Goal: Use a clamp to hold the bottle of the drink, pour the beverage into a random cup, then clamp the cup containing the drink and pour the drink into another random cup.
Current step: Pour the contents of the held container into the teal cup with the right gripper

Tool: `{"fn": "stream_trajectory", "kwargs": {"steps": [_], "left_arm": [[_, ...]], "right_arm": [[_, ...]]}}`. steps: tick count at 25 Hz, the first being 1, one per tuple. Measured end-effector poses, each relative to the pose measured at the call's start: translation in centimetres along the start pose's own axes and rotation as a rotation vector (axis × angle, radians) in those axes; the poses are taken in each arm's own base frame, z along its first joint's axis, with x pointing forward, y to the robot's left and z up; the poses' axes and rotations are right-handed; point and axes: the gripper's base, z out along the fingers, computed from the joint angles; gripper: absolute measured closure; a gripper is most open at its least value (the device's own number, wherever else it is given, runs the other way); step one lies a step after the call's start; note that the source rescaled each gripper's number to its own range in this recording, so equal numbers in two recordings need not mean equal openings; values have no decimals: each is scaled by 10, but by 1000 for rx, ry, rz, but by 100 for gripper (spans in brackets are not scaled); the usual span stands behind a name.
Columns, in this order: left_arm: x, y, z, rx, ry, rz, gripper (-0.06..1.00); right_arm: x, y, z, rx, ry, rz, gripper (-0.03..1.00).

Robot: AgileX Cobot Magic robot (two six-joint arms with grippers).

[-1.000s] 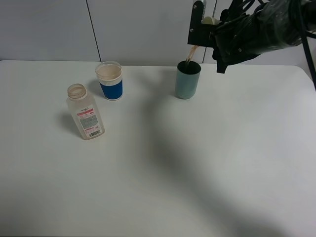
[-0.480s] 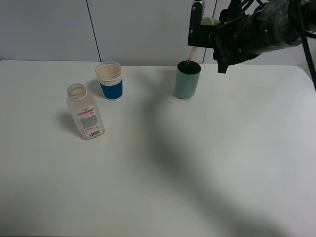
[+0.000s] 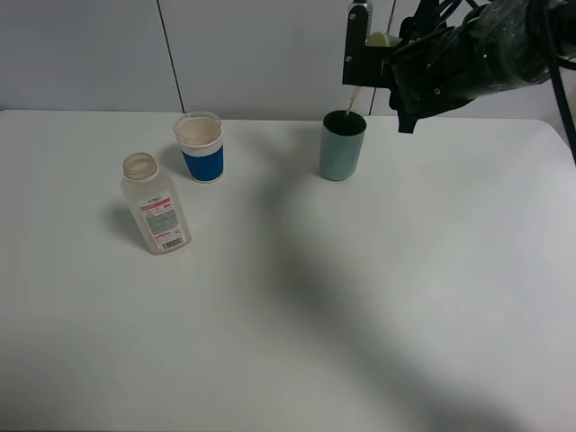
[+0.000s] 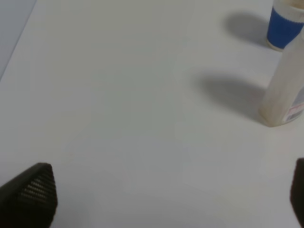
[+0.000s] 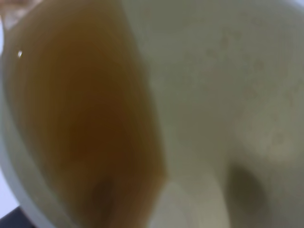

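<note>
Exterior high view, item one: right gripper (image 3: 371,54), raised at the far right of the table (image 3: 360,315), clamped on a pale cup (image 3: 382,39) tipped well over toward the middle. I judge its long axis close to level, mouth pointing left and down. A thin brown stream (image 3: 352,99) falls from its lip.

Item two: teal cup (image 3: 342,145), upright, axis vertical, mouth up. It stands just below and slightly left of the tipped lip, and the stream lands inside its rim. This is the relation I must keep: lip over mouth, no drift sideways. My right arm is the nearer one by far.

Item three: blue-banded cup (image 3: 200,146), upright, well apart to the left, not in use that I can see.

Item four: bottle (image 3: 155,205), uncapped, standing a little tilted near the left front, apparently emptied.

Right wrist view: only the pale cup's inside (image 5: 213,95) fills the picture, with brown drink (image 5: 80,118) pooled to one side. Some remains, so I judge the second pour unfinished.

Left wrist view: left gripper (image 4: 161,199) spread wide, holding nothing, hanging over bare table with the bottle (image 4: 285,90) near.
</note>
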Motion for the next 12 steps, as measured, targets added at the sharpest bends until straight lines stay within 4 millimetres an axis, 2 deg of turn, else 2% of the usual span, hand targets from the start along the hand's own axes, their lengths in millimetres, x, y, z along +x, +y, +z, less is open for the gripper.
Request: {"fn": "stream_trajectory", "kwargs": {"steps": [12], "left_arm": [[0, 0, 0, 0, 0, 0, -6]], "right_arm": [[0, 0, 0, 0, -1, -45, 97]]}}
